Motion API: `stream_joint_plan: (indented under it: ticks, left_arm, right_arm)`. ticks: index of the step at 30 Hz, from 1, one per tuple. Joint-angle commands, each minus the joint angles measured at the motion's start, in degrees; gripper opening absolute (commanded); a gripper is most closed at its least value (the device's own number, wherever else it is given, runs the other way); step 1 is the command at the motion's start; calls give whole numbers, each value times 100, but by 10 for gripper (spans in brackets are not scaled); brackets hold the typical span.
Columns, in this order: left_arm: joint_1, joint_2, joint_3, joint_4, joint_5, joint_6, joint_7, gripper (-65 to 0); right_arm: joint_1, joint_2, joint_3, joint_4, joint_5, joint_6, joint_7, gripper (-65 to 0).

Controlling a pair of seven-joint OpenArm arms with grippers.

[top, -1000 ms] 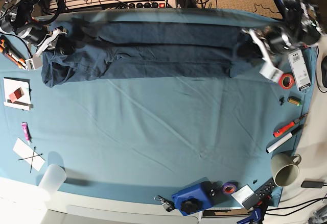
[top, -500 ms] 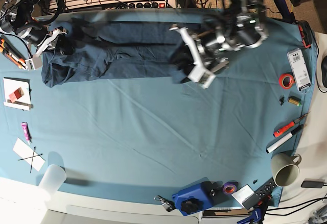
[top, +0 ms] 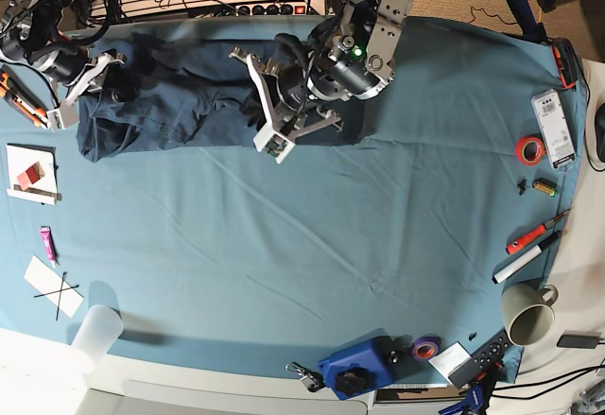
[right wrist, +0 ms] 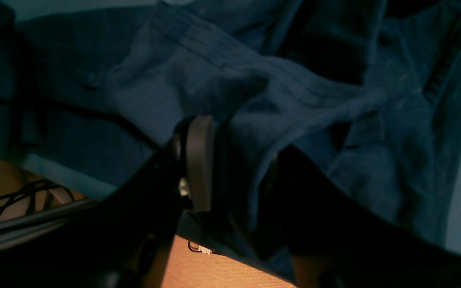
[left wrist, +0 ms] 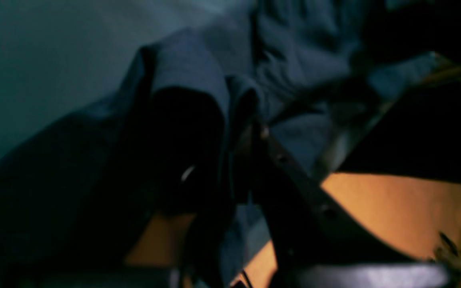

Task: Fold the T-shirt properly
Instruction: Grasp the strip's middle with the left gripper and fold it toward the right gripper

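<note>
The dark navy trousers lie as a long band at the back of the teal table cloth (top: 302,245). In the base view my left gripper (top: 267,103) is over the middle of the band, shut on the trousers' end, which is doubled back over the rest. My right gripper (top: 90,79) is part open around the trousers' other end at the far left. In the blurred left wrist view, trouser fabric (left wrist: 198,60) is draped and pinched in my gripper (left wrist: 234,132). In the right wrist view, my gripper (right wrist: 238,160) is part open around bunched fabric (right wrist: 198,80).
On the right edge lie a red tape roll (top: 530,149), a white box (top: 553,127), a red-handled tool (top: 529,238) and a mug (top: 527,316). A blue device (top: 359,366) sits at the front. A white cup (top: 97,330) and a card (top: 31,171) are at the left.
My left gripper has swept from the right end of the trousers leftward to their middle, carrying that end and folding it over. The right gripper has stayed put.
</note>
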Motion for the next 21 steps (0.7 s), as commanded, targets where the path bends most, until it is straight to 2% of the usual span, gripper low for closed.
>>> stream_joint_plan:
  ticks: [1, 5, 7, 11, 13, 16, 21]
  left_arm:
    - [-96, 143, 15, 98, -85, -46, -129, -650]
    - [-107, 143, 15, 98, -118, -44, -127, -382]
    - [-107, 143, 15, 101, -195, -42, -105, -324]
    - [-157, 143, 15, 310, -420, -39, 313, -324]
    - [-153, 143, 13, 496, -382, -39, 306, -327]
    - [-151, 143, 11, 601, 33, 4, 334, -331]
    - [-114, 143, 11, 608, 643, 31, 726, -334]
  right_arm:
    - [31, 98, 55, 79, 116, 8, 133, -475]
    - [31, 96, 55, 79, 116, 8, 205, -475]
    - [31, 98, 55, 79, 116, 8, 243, -475]
    - [31, 98, 55, 79, 116, 8, 317, -475]
    - [31, 98, 55, 79, 116, 8, 326, -475]
    - [31, 101, 55, 79, 118, 8, 315, -475]
    - [42, 249, 173, 81, 234, 8, 321, -475]
